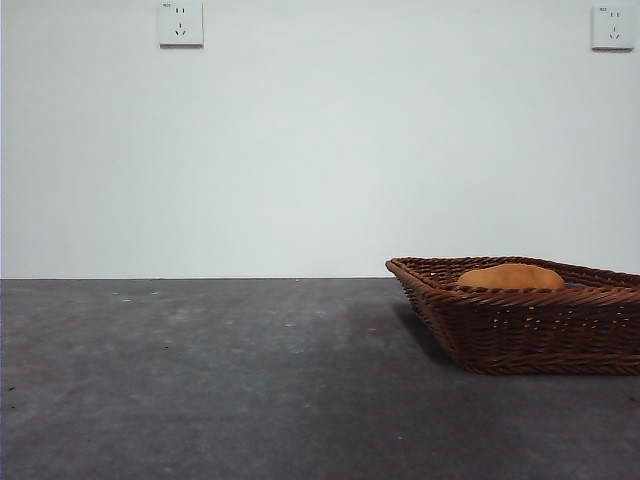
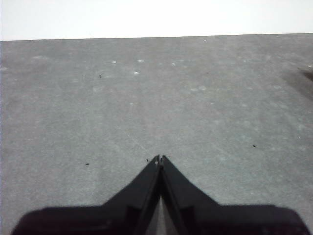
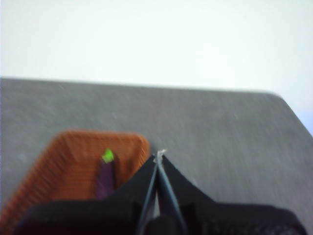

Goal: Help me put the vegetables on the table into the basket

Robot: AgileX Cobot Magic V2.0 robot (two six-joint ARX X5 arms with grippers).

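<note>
Potato (image 1: 510, 276) and eggplant (image 3: 104, 177) lie in the basket (image 1: 530, 335); corn unseen. Both my left fingers (image 2: 160, 158) and right fingers (image 3: 159, 154) are pressed together, empty.

Even, soft light; right wrist view blurred, others sharp.

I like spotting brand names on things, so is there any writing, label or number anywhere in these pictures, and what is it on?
Nothing can be read.
Left wall socket: a tiny dark mark at its top corner, too small to read.
Right wall socket: the same kind of tiny mark, too small to read.
Basket, potato, eggplant and table: no writing visible; the right wrist view is blurred.
</note>
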